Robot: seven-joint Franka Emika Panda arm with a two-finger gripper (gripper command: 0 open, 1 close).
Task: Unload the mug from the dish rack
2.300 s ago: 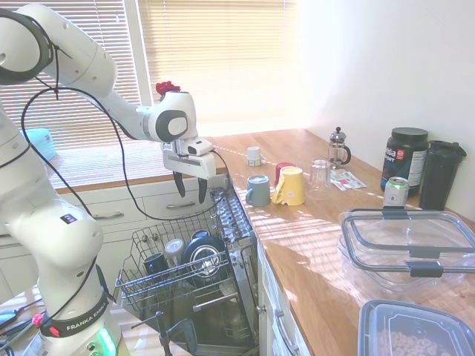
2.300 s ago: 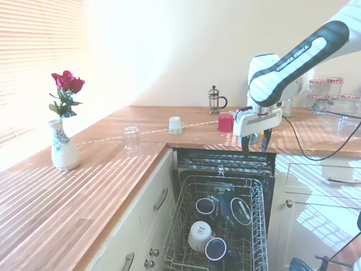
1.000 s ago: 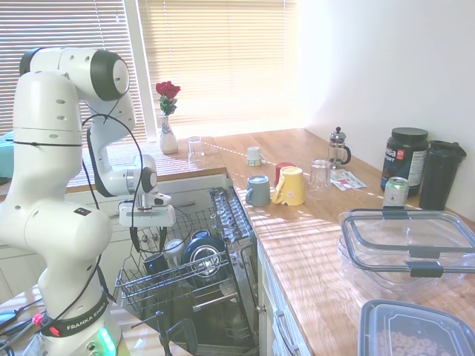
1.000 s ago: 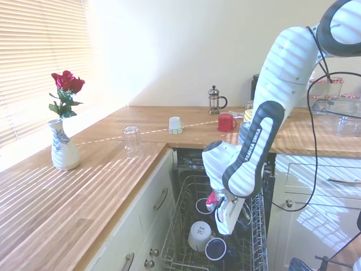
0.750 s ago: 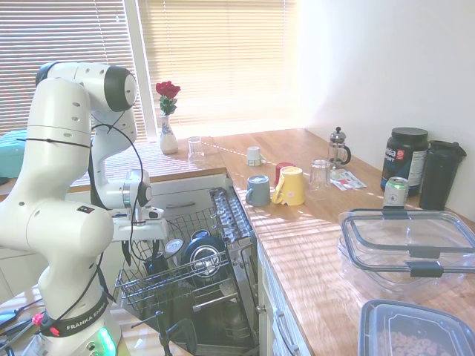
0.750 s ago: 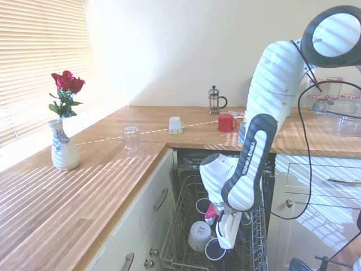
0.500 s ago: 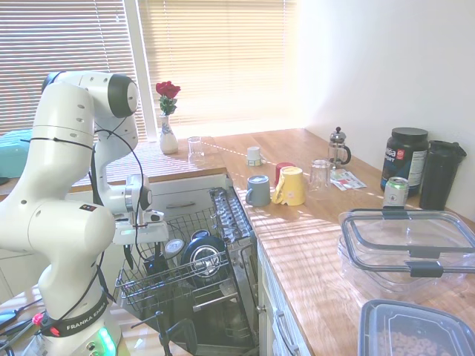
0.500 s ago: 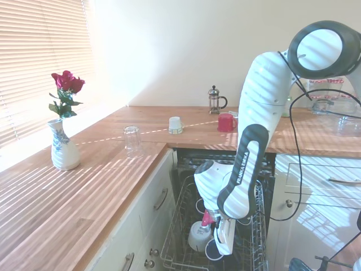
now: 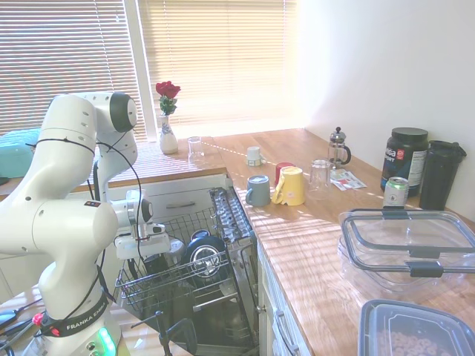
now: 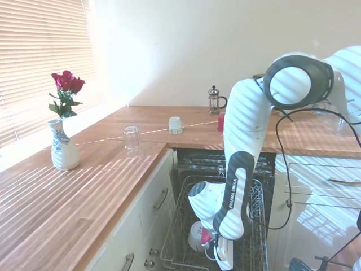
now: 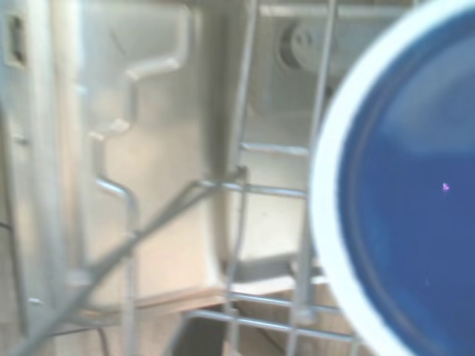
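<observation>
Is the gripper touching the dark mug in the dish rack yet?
Cannot tell. In both exterior views the gripper is down in the dish rack, but its fingertips and the mug are partly hidden by the arm and wires.

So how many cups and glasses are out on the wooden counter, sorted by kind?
Mugs: 3 (grey-blue mug, yellow mug, red mug)
Clear glasses: 2 (window-side glass, wall-side glass)
Small white cup: 1
Total: 6

Two opposing wide views sharing the dish rack [image 9: 178, 271], wrist close-up inside.
</observation>
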